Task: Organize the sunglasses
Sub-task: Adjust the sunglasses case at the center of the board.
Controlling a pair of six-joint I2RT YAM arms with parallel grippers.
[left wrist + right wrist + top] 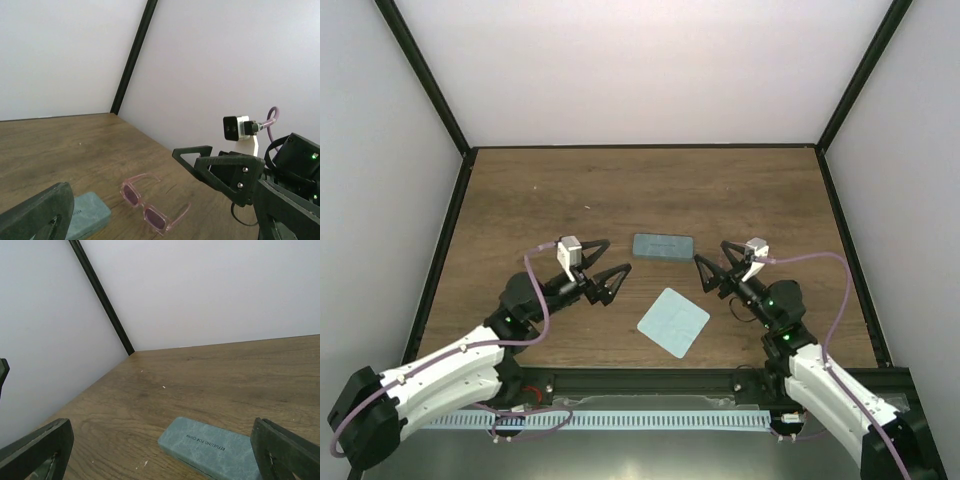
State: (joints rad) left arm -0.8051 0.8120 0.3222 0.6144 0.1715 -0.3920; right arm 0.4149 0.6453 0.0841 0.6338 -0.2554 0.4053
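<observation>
Pink translucent sunglasses (147,205) lie unfolded on the wooden table, between the teal glasses case (87,214) and the right arm's fingers (227,172). I cannot make them out in the top view. The closed case (663,246) lies mid-table and also shows in the right wrist view (210,447). A light blue cleaning cloth (673,321) lies flat in front of it. My left gripper (610,268) is open and empty, left of the case. My right gripper (710,266) is open and empty, right of the case. Both hover above the table.
The wooden table (620,190) is boxed in by white walls with black corner posts (430,100). A pale strip runs along the near edge (650,418) between the arm bases.
</observation>
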